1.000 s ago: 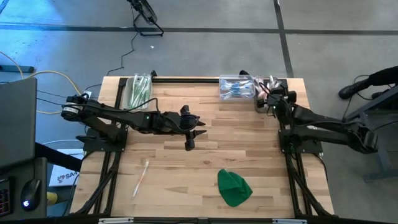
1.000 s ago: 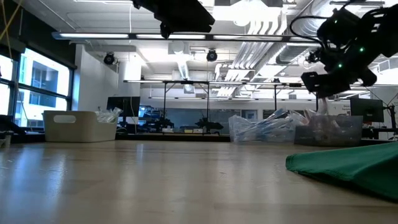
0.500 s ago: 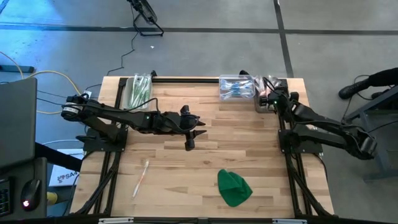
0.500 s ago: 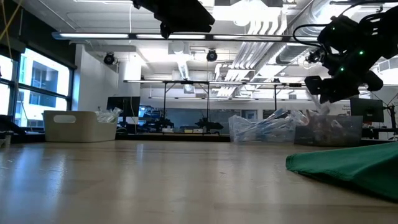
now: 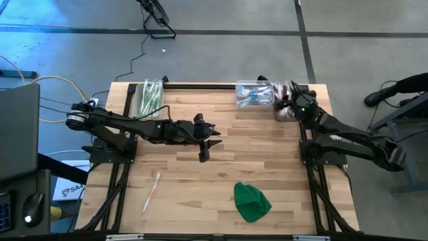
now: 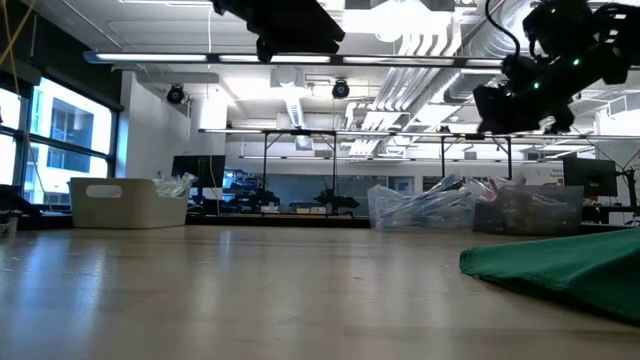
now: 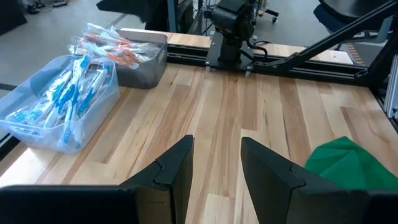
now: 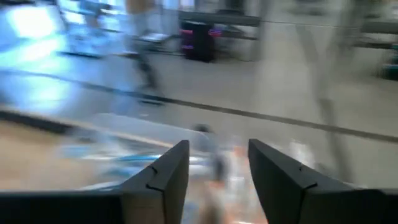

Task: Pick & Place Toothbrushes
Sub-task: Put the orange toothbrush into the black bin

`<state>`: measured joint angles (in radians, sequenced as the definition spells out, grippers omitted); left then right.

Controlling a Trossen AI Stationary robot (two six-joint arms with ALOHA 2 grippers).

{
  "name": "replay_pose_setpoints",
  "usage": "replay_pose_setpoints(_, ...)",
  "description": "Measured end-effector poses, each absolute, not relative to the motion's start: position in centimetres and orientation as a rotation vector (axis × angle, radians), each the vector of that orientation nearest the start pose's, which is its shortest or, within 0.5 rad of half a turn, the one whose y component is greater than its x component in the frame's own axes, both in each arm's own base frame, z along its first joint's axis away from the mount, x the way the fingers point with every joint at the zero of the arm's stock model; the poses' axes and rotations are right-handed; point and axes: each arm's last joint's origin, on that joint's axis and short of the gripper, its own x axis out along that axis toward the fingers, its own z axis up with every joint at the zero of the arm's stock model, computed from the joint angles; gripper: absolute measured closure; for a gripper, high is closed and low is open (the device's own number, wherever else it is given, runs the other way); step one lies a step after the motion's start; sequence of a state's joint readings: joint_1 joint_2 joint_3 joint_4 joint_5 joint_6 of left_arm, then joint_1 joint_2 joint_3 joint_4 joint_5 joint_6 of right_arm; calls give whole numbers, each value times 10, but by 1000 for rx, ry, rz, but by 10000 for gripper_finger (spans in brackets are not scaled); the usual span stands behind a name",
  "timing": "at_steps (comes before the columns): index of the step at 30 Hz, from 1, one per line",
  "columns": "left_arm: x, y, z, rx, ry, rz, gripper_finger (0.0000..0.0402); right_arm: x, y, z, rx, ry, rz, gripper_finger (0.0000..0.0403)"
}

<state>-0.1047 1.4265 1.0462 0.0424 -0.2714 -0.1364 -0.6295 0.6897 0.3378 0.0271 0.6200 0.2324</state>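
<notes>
Right gripper [image 5: 289,107] raised above the far right corner of the table [image 5: 267,147], over the grey bin [image 7: 138,62] of orange-accented toothbrushes [image 7: 118,51]; jaws parted with an empty gap between them in its wrist view, nothing held. Beside that bin, toward the middle of the far edge, a clear bin [image 5: 254,94] packed with blue-accented toothbrushes [image 7: 71,93]. At the far left corner, another bin [image 5: 148,96] holding green-accented toothbrushes [image 5: 147,99]. One lone toothbrush [image 5: 152,191] flat on the wood near the left edge, toward the near side, well apart from every bin and from both arms. Left gripper [image 5: 204,152] hanging over the middle of the table, fingers [image 7: 174,171] spread apart with bare planks visible between them, gripping nothing. Green cloth [image 5: 251,201] crumpled near the near edge, right of centre, apart from the lone toothbrush. In the low view, right arm high at the far right, above the bins along the far edge.
</notes>
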Motion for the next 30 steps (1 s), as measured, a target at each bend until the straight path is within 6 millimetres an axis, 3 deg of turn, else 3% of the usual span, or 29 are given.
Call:
replay_pose_setpoints(9, 316, -26, 287, -70, 444, 199, 271, 131, -73, 225, 302, 151, -594, 325)
replay_pose_setpoints(15, 307, -26, 271, -259, 619, 222, 271, 139, -59, 224, 327, 192, -300, 357)
replay_pose_setpoints(23, 270, -42, 243, -819, 1168, 263, 271, 146, -53, 218, 314, 233, -320, 363)
replay_pose_setpoints(30, 236, -72, 235, -956, 1471, 530, 271, 150, -57, 212, 310, 272, -398, 362)
